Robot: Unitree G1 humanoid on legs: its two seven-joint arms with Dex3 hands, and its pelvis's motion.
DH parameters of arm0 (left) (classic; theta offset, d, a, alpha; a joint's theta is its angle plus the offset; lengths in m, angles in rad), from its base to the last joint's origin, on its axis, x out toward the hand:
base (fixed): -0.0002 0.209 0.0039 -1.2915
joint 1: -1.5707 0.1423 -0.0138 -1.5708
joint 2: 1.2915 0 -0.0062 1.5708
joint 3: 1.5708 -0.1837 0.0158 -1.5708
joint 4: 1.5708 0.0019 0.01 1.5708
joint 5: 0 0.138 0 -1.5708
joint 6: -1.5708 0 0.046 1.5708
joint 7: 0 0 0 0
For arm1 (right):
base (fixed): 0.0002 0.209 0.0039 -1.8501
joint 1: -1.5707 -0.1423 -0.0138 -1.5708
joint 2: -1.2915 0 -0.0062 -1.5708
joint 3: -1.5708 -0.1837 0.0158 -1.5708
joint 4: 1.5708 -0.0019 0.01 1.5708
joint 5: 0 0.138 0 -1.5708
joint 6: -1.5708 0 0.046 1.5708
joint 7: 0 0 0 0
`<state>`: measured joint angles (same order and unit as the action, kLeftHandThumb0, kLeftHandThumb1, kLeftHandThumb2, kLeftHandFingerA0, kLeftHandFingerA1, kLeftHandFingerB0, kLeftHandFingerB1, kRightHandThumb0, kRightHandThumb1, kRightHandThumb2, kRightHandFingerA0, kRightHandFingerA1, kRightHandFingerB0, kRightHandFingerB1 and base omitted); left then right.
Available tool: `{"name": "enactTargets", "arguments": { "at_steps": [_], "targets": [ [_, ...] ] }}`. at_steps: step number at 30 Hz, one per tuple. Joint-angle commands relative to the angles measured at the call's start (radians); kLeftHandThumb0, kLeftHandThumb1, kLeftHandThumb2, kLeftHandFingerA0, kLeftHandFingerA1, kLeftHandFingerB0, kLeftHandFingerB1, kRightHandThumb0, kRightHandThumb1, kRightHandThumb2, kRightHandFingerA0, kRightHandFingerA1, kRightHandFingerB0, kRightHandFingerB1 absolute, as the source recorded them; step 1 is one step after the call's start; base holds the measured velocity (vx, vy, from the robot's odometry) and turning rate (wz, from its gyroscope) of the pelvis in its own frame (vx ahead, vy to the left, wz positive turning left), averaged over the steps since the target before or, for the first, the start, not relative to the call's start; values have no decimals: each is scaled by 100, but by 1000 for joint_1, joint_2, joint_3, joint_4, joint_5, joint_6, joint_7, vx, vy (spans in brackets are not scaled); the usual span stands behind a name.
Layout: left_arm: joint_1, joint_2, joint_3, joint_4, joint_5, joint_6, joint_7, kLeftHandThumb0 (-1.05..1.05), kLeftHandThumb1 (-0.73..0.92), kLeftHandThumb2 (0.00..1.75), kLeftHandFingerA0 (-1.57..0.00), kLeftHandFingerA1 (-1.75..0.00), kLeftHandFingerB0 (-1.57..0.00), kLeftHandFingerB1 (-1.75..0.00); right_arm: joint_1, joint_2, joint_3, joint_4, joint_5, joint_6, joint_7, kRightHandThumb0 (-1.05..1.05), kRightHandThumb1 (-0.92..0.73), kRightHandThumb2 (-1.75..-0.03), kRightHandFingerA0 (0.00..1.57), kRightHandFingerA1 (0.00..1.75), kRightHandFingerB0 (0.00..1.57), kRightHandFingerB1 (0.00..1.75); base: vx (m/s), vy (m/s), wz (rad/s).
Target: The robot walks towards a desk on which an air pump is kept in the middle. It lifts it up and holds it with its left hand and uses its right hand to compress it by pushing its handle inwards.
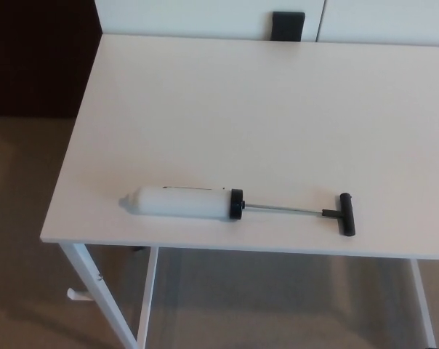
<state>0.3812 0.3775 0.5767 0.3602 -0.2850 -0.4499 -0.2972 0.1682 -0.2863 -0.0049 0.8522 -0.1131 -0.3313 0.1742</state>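
Observation:
An air pump lies flat on the white desk (263, 109), close to its front edge. Its white barrel (179, 203) points left and ends in a black cap (236, 205). A thin metal rod (281, 210) runs right from the cap, drawn fully out, to a black T-handle (346, 214). Neither of my hands shows in the head view.
White desk legs (96, 294) stand below the front edge over a beige floor. A black block (288, 25) sits at the desk's far edge against a white wall. Dark space lies to the left of the desk.

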Motion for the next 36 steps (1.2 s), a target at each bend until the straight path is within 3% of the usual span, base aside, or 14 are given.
{"name": "enactTargets", "arguments": {
  "at_steps": [1, 11, 21, 32, 33, 36],
  "targets": [
    [-56, 258, 81, -726, -115, 283, 33, -31, 17, 81, -8, -53, -6, -50, -1, -25, -4, -15, 6, 24, 15, -70, -83, -64, 22, 35, 15, 29, 0, 0, 0],
    [-253, 359, -69, -841, -10, 403, -2, -31, 16, 81, -9, -53, -8, -50, -14, -21, -4, -21, 7, 32, 17, -69, -82, -64, 22, 35, 15, 29, 0, 0, 0],
    [-516, 414, -385, -922, 159, 646, -72, -28, 22, 84, -11, -52, -10, -51, -31, -25, -7, -39, 5, 46, 13, -67, -82, -64, 22, 35, 16, 29, 0, 0, 0],
    [-675, 353, -620, -815, 390, 617, -124, -29, 24, 84, -8, -51, -7, -49, -37, -17, -17, -62, 26, 58, 29, -67, -81, -63, 22, 34, 15, 29, 0, 0, 0],
    [-688, 343, -645, -781, 423, 602, -124, -65, 42, 72, -21, -41, -16, -37, -39, -18, -15, -64, 23, 59, 27, -68, -81, -63, 23, 35, 16, 29, 0, 0, 0],
    [-736, 311, -720, -679, 499, 580, -110, -68, 43, 74, -20, -41, -13, -36, -46, -19, -12, -69, 20, 66, 32, -66, -82, -63, 21, 34, 15, 29, 0, 0, 0]
  ]
}}
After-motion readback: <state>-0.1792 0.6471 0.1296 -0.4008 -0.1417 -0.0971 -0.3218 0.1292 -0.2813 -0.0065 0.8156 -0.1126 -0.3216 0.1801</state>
